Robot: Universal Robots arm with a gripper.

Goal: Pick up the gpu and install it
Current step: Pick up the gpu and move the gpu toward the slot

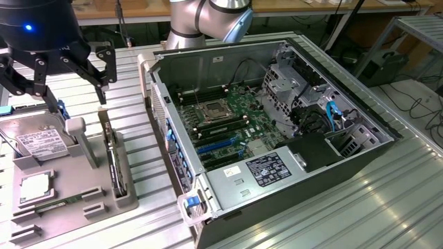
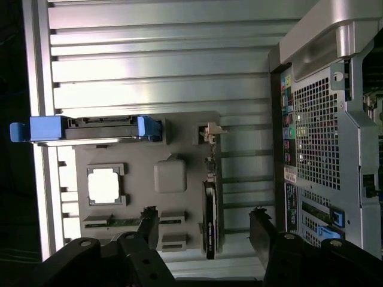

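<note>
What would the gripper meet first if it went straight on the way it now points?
Probably the gpu, standing on edge in the gray holder. In the wrist view the gpu lies between the fingers of the open gripper. The gap between them is unclear.

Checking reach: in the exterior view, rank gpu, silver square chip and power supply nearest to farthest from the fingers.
1. gpu, on edge in the tray, below the fingers.
2. silver square chip, flat in the tray.
3. power supply, inside the case.
</note>
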